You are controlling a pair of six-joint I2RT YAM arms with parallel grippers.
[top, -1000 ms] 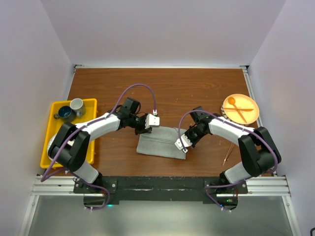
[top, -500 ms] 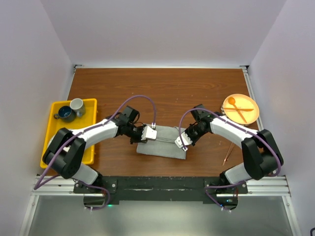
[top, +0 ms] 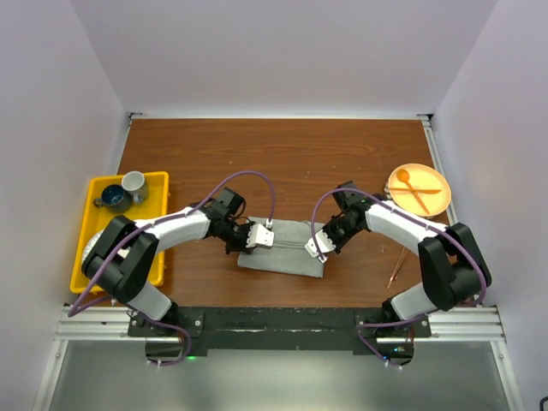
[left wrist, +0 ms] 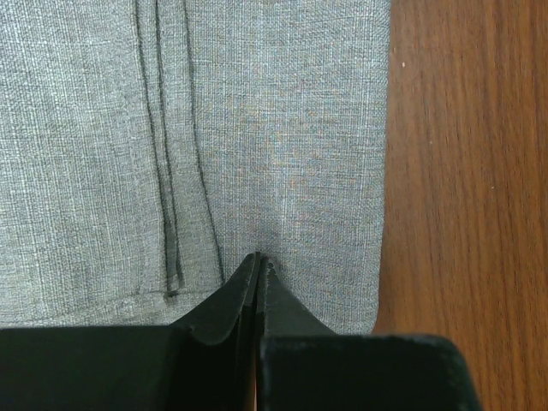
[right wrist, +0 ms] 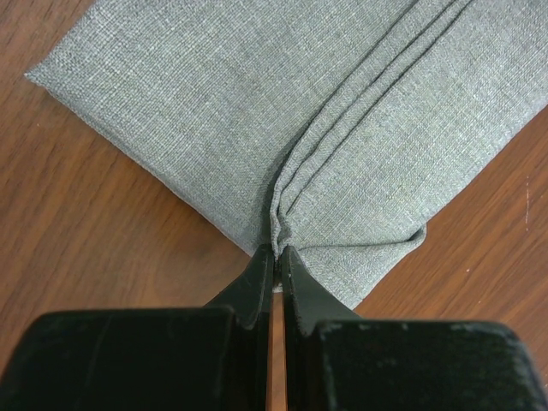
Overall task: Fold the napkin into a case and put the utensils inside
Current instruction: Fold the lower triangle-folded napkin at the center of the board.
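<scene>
Toward 6 o'clock on the brown tabletop [top: 282, 154], the napkin [top: 287, 255] lies as a flat, grey, layered rectangle with parallel fold lines. The left gripper [top: 263, 239] has its fingers pinched shut on the napkin's 9 o'clock end. The right gripper [top: 317, 249] has its fingers clamped on gathered pleats at 3 o'clock.

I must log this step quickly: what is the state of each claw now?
Left claw: closed, seems to pinch the napkin near its end.
Right claw: closed, pinching the napkin's gathered folds.
</scene>
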